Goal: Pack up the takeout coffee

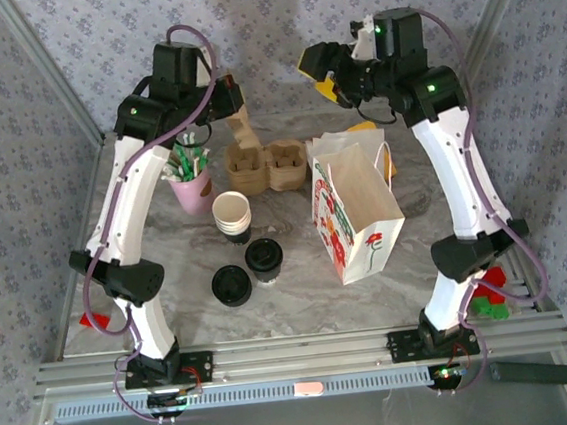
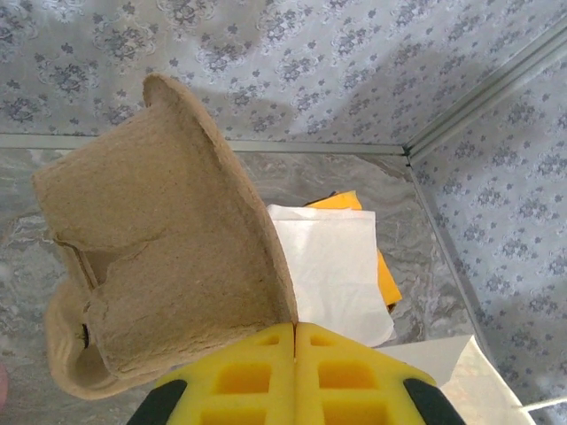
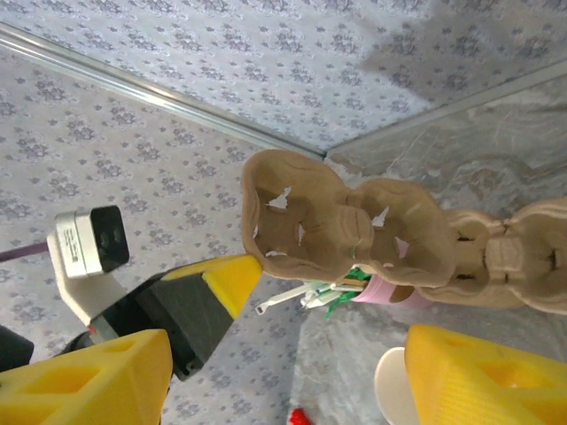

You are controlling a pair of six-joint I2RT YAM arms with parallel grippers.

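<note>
Black lid, round, on a small cup: the takeout coffee (image 1: pixel 265 257) stands upright on the marbled table (image 1: pixel 303 306), untouched, well clear of both sets of jaws and nearer the arm bases than either.

- A loose black lid (image 1: pixel 231 285) lies flat just beside the coffee, on the left arm's side.
- A stack of paper cups (image 1: pixel 232 215) stands just beyond the coffee, towards the left jaws.
- A flower-printed paper bag (image 1: pixel 356 216) stands open-topped, below and base-ward of the right jaws.

Left gripper (image 1: pixel 231 102): raised at the far side of the table, jaws pressed together. Its wrist view shows the yellow fingers (image 2: pixel 257 381) meeting on the thin edge of a pulp cup carrier (image 2: pixel 177 266), which hangs lifted and tilted.
- A white napkin (image 2: pixel 328 266) lies over an orange sheet (image 2: pixel 350 202) on the table, beyond the closed jaws.

Right gripper (image 1: pixel 322 73): raised opposite the left one and facing it. The jaws stand wide apart with nothing between them.
- From its wrist, the held carrier (image 3: pixel 310 221) is ahead of the open jaws, apart from them.
- A second carrier (image 3: pixel 509 257) sits on the table past the held one; contact between the two cannot be told.
- A pink cup (image 3: pixel 390 294) of stirrers is behind the carriers.
</note>
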